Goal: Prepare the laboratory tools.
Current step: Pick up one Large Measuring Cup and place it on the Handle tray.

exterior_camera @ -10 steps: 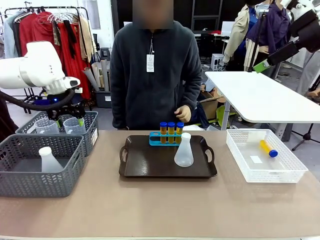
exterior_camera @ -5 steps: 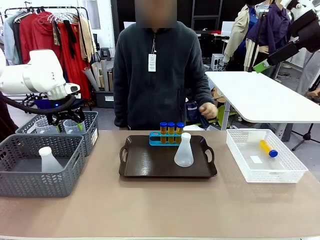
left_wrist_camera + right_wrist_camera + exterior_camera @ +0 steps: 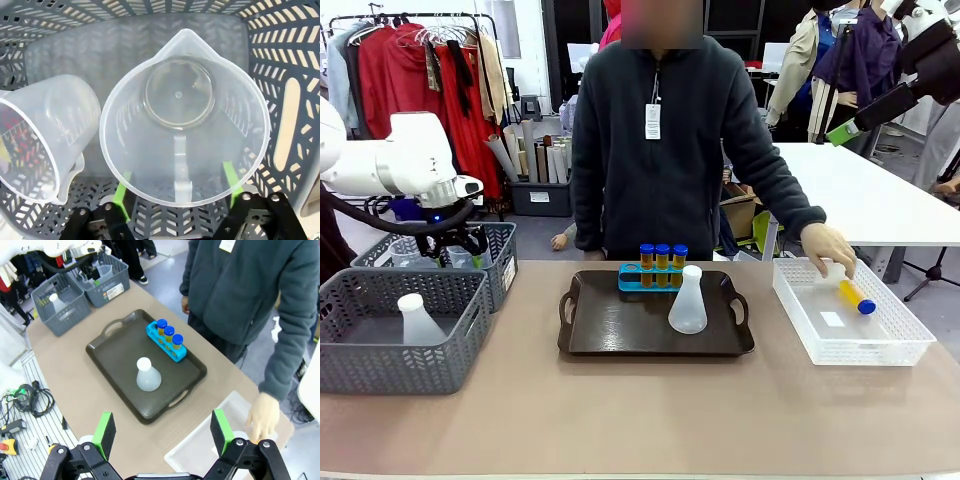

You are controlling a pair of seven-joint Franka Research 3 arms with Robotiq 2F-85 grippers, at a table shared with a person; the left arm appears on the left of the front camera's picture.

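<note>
The left pincer (image 3: 176, 182) hangs in the grey basket (image 3: 295, 55), jaws apart astride the handle of the clear beaker (image 3: 182, 100). The right pincer (image 3: 162, 431) gapes wide above the tabletop (image 3: 70, 367); a person's hand (image 3: 828, 247) is at the tube (image 3: 853, 294) in the white basket (image 3: 880, 345).

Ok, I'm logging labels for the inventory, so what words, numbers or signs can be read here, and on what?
No text here can be read.
White hang tag on the person's jacket: print too small to read.
White label on the side of the far grey basket: blurred, unreadable.
White sticker on the floor of the white basket: blank or too small to tell.
</note>
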